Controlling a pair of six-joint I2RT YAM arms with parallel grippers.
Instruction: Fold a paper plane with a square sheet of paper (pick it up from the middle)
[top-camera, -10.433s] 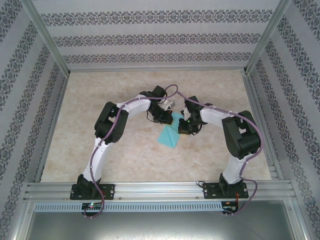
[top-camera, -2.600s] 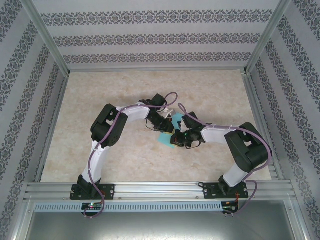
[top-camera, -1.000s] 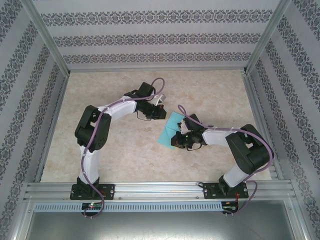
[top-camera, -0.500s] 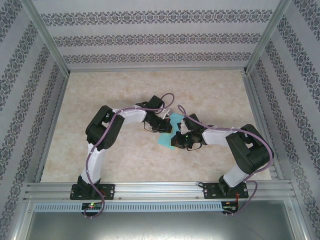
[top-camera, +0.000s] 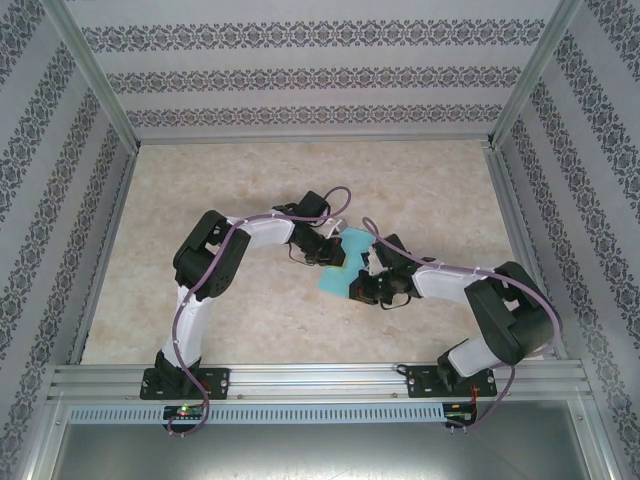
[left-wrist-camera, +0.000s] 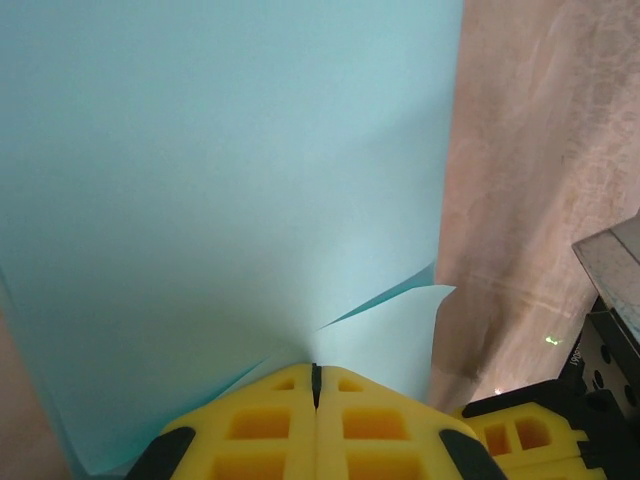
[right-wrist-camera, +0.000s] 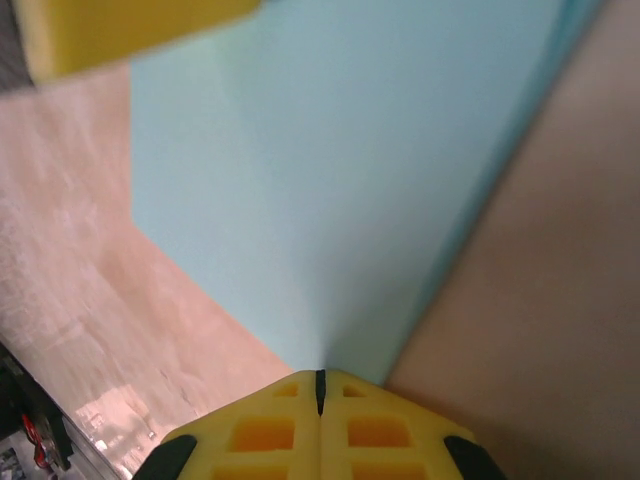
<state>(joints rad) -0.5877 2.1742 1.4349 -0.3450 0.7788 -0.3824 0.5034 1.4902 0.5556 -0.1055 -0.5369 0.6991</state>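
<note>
Light is bright, even and diffuse, from above. Shadows on the tabletop (top-camera: 220, 190) are faint and soft. The top view is sharp. In both wrist views the paper (left-wrist-camera: 200, 200) is close, blurred and textureless.

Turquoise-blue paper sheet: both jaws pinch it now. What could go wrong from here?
1. The thin turquoise-blue paper sheet is pinched by the shut left jaws and the shut right jaws at once; if they pull apart, it may tear.
2. In the left wrist view a loose flap lifts near the pinch, so the next crease could land crooked.
</note>
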